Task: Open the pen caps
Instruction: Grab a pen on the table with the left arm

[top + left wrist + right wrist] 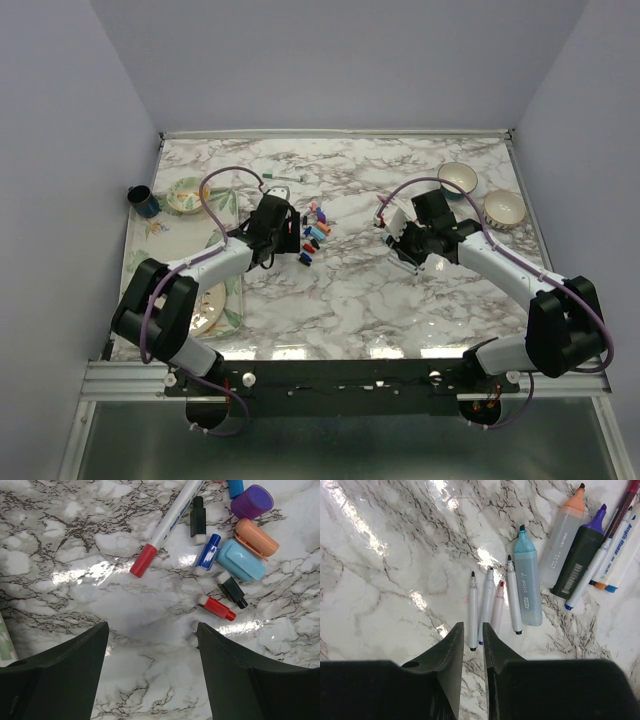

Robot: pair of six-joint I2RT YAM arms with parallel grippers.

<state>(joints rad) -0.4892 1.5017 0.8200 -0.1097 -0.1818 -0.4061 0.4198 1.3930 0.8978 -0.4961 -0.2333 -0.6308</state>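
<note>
Plainly, the likeliest slip is at the left tool (151, 630). Its fingers stand wide apart and empty, hovering low over the surface (75, 545), with the loose pen caps (241, 560) crowded just beyond its right-hand finger. Purple, orange, pale blue, blue, black and red ones lie there, several touching. A descent slightly off line would likely sweep these stubby pieces aside or pinch one by mistake.

One capped pen (175, 515), with its red cap (145, 560) on, lies near that cluster. It is round and rests on glossy stone, so a glancing finger could send it rolling. A pull on the cap alone would probably just drag the whole pen, since nothing holds the body.

The right tool (473, 626) is well apart from that pen. Its fingers are nearly together with a slim gap and nothing in it, above a row of uncapped thin pens (490, 605) and a blue highlighter (527, 580). A careless drop could scatter them or smear bare tips on the stone.

The surface is white marble-patterned with grey veins, shiny, with bright glare patches. Two bowls (458, 177) sit at its far right, a dark cup (142, 200) and a patterned dish (185, 195) at far left. Plain pale lilac walls (330, 60) close in three sides.
</note>
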